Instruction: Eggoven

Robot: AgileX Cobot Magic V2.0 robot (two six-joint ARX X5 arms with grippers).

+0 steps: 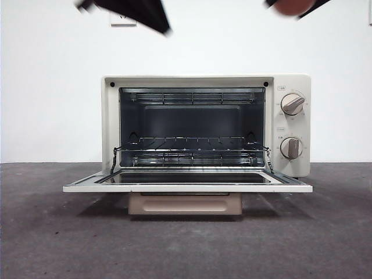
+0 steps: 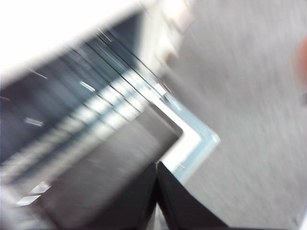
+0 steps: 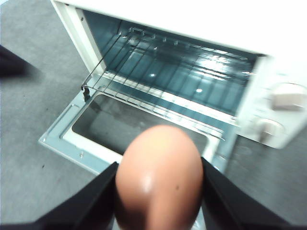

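The cream toaster oven (image 1: 290, 81) stands in the middle of the table with its glass door (image 1: 186, 187) folded down flat and a wire rack (image 1: 192, 156) inside. High above its right side, at the picture's top edge, my right gripper (image 1: 293, 4) is shut on the orange-brown egg (image 1: 290, 6). In the right wrist view the egg (image 3: 158, 191) sits between the two black jaws of that gripper (image 3: 159, 162), above the open door (image 3: 62, 139) and in front of the rack (image 3: 163, 72). My left gripper (image 2: 156, 167) is shut on nothing and hangs high at the left (image 1: 157, 20).
Two beige knobs (image 1: 292, 104) sit on the oven's right panel. A beige handle (image 1: 185, 204) hangs under the lowered door. Grey tabletop (image 1: 58, 244) spreads in front and to both sides; a white wall stands behind. The left wrist view is blurred by motion.
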